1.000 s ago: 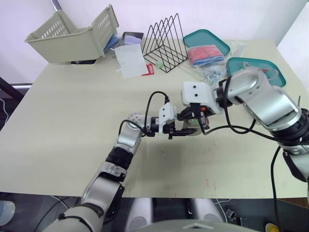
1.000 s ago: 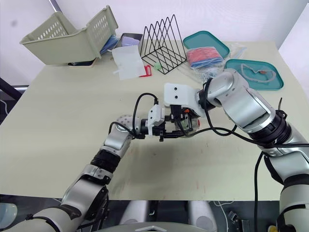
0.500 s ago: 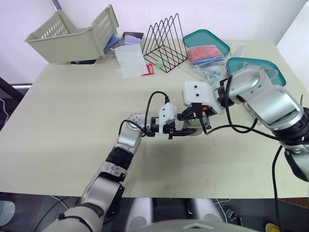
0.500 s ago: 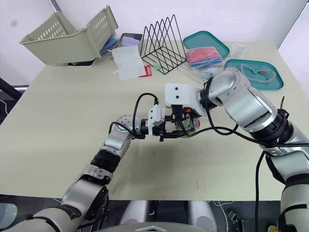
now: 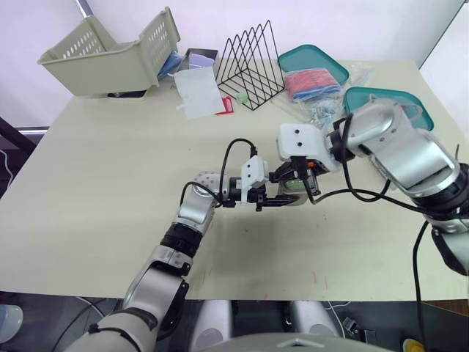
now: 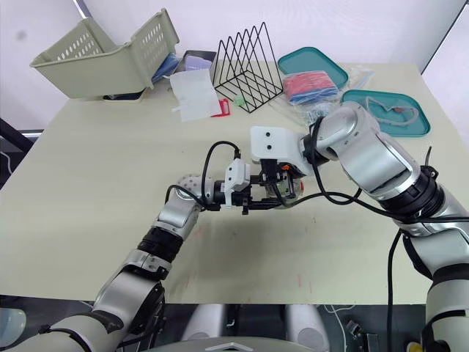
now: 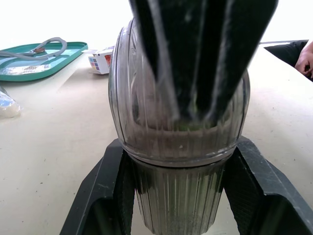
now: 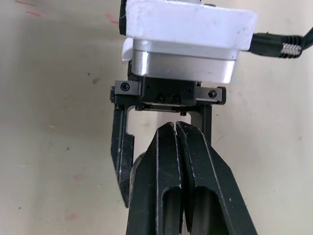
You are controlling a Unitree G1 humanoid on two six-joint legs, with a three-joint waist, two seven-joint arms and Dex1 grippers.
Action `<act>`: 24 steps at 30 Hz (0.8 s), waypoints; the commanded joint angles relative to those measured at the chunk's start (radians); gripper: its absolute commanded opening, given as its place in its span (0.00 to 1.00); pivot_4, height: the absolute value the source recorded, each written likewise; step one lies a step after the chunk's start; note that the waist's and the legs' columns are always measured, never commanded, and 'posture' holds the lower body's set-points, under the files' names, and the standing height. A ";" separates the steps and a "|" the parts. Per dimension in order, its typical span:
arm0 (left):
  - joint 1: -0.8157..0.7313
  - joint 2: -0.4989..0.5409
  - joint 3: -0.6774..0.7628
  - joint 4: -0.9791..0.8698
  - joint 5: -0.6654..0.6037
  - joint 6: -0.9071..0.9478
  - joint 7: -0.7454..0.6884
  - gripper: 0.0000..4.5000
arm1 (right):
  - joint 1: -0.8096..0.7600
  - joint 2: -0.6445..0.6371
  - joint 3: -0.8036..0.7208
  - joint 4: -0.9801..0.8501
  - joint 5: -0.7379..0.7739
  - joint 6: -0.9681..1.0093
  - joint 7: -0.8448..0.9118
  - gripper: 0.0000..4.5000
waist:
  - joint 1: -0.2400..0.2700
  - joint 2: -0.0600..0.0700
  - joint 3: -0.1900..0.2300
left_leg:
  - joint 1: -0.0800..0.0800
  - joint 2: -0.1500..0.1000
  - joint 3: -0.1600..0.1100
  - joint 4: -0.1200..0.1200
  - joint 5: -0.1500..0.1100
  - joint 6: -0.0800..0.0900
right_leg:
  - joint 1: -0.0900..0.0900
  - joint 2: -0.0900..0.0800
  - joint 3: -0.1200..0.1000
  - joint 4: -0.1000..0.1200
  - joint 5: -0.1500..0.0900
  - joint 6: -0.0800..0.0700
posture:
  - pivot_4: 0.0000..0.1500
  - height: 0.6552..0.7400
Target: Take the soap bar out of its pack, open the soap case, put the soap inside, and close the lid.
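One soap case [image 7: 178, 147], left gripper [image 5: 278, 199] clamping it, right gripper [image 8: 175, 129] closed above.

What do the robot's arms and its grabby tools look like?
The left arm and right arm are shiny silver with black joints. The left tool and right tool each have a white box, two black fingers and looping black cables.
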 commanded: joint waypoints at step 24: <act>-0.009 -0.006 0.008 -0.035 -0.019 -0.026 -0.001 0.43 | -0.004 -0.021 0.015 -0.012 -0.046 0.012 0.015 0.01 | 0.003 0.000 0.000 | 0.000 0.000 0.000 0.000 0.000 0.000 | 0.000 0.000 0.000 0.000 0.000 0.000 | 1.00 1.00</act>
